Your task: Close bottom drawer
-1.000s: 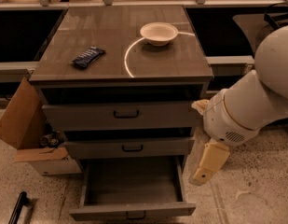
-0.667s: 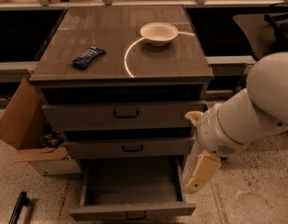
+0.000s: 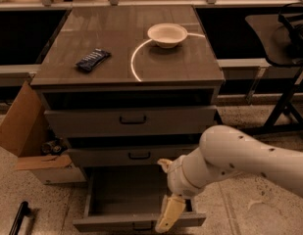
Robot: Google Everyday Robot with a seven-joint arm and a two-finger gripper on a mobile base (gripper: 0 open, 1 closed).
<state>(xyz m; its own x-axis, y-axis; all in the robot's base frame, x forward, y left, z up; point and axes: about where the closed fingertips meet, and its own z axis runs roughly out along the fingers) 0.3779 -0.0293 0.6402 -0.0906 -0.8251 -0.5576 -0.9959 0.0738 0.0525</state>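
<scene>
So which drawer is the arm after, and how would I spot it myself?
Find the grey cabinet with the white bowl on top. Of its three drawers, it is the bottom drawer, nearest the floor, with the gripper hanging over its front right corner. Unlike the top drawer and middle drawer above, it is pulled far out, showing its inside.

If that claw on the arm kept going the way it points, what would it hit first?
The end effector points down at the open bottom drawer's front edge, so probably that front panel first. Depth is unclear; it might pass just in front and reach the floor.
</scene>
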